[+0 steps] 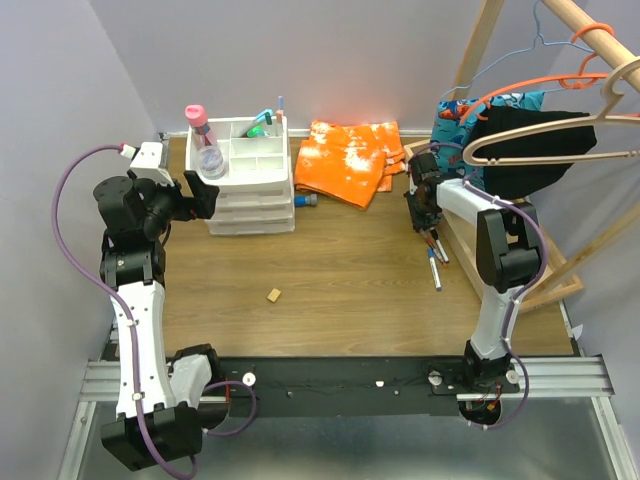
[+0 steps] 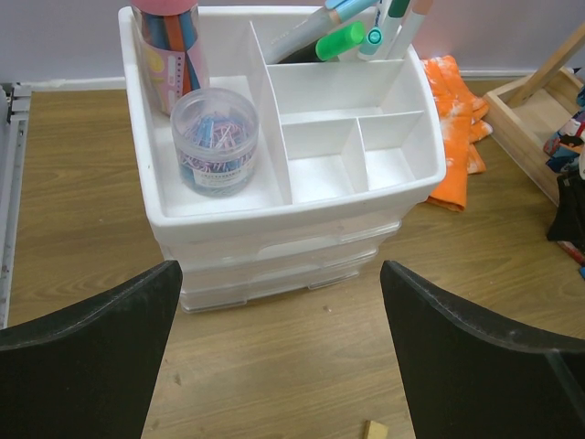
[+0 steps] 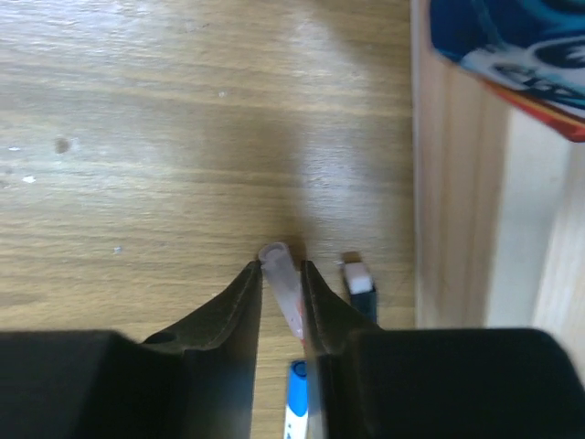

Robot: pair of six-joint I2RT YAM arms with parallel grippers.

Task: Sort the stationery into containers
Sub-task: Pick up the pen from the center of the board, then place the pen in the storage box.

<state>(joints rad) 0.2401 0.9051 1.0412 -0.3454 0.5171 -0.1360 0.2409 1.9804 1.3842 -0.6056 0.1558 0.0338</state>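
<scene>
The white three-drawer unit (image 1: 250, 185) stands at the back left. Its top tray (image 2: 302, 229) holds a green-capped marker (image 2: 340, 41), several pens and a pink-capped bottle (image 1: 205, 145). My left gripper (image 2: 279, 366) hangs open in front of the unit, nothing between its fingers. On the right, my right gripper (image 3: 280, 270) is low over the table, with its jaws closing around a slim pen with a pale cap (image 3: 281, 274). A blue-capped pen (image 3: 297, 402) and a dark pen (image 3: 360, 285) lie beside it. A blue-capped tube (image 1: 305, 201) lies by the unit.
An orange cloth (image 1: 350, 160) lies at the back middle. A shallow wooden tray (image 3: 448, 183) borders the pens on the right, under a rack with hangers (image 1: 540, 140). A clear tub of paper clips (image 2: 216, 137) sits in the unit's tray. A small wooden block (image 1: 273, 295) lies mid-table.
</scene>
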